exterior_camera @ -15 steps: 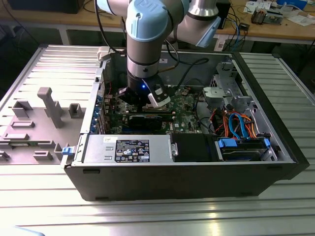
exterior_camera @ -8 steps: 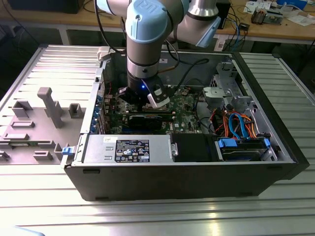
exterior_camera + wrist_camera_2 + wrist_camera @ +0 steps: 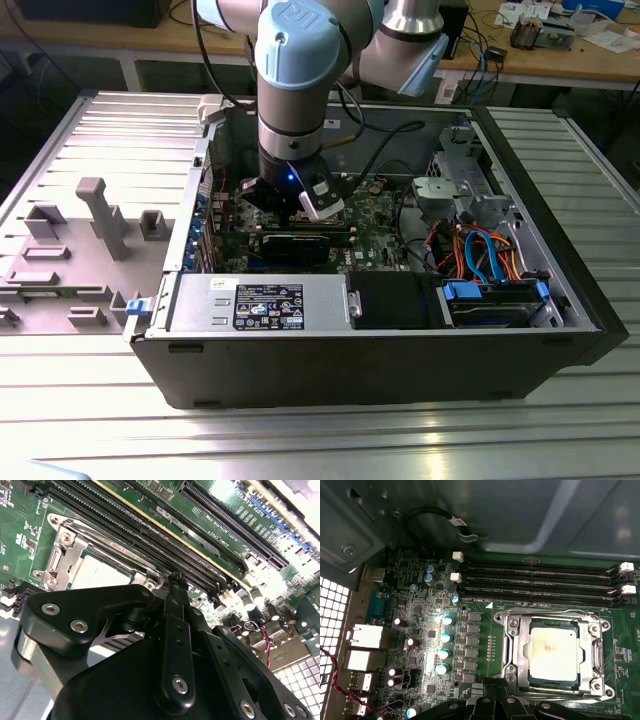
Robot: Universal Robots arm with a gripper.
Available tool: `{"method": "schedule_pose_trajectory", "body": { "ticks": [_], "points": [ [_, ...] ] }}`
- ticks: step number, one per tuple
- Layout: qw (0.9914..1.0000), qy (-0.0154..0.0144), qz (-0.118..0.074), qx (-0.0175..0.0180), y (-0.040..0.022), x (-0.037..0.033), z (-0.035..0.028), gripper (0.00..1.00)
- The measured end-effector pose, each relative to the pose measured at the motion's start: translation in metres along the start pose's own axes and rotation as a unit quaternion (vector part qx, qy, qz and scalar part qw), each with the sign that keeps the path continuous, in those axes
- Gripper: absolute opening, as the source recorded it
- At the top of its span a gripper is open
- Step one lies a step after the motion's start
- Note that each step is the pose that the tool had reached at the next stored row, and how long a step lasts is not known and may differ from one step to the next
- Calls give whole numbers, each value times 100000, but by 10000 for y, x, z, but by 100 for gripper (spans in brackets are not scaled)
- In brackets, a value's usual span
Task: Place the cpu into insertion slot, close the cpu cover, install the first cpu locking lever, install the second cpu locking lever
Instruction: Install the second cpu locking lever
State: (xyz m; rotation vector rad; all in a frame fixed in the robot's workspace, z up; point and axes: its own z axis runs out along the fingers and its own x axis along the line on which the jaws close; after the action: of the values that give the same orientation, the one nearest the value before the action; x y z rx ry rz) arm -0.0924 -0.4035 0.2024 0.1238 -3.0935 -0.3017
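The cpu (image 3: pixel 554 652), a square chip with a silver-grey top, lies in its socket on the green motherboard and is also seen in the second wrist view (image 3: pixel 97 574). The cpu cover (image 3: pixel 513 650), a silver frame, lies flat around it, so the chip shows through its window. A thin lever rod (image 3: pixel 545 614) runs along one edge of the cover. My black gripper (image 3: pixel 496 686) is shut, empty, and just beside the socket's edge, low over the board (image 3: pixel 173 582). In the exterior view the gripper (image 3: pixel 295 205) reaches down into the open computer case.
Black memory slots (image 3: pixel 540 580) run alongside the socket. Capacitors (image 3: pixel 442 652) and rear ports (image 3: pixel 367 637) stand beside it. The case (image 3: pixel 360 375) also holds a silver power supply (image 3: pixel 260 300), a drive cage with orange and blue cables (image 3: pixel 480 250), and a grey fixture (image 3: pixel 95 225) stands outside.
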Motion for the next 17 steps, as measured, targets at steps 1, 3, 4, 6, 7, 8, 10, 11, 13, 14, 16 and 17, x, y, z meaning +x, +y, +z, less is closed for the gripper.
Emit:
{"method": "schedule_pose_trajectory", "body": {
  "ticks": [1,3,4,6,7,8,10,11,13,14,16,17],
  "points": [
    [100000,-9,21,-58,1,-1,3,11],
    [100000,-97,66,-278,5,-5,19,11],
    [99999,-117,82,-319,4,-5,24,11],
    [99999,-67,134,-343,4,-5,27,11],
    [99999,-59,153,-334,4,-5,26,11],
    [100000,-57,158,-240,4,-6,27,11],
    [100000,-39,170,197,5,-8,24,11],
    [100000,-29,168,223,5,-8,20,11],
    [100000,-54,172,207,9,-7,4,11],
    [100000,-37,174,218,11,-6,-10,11],
    [100000,-30,175,223,18,-5,-45,11],
    [100000,-30,177,226,22,-5,-64,11]
  ]
}}
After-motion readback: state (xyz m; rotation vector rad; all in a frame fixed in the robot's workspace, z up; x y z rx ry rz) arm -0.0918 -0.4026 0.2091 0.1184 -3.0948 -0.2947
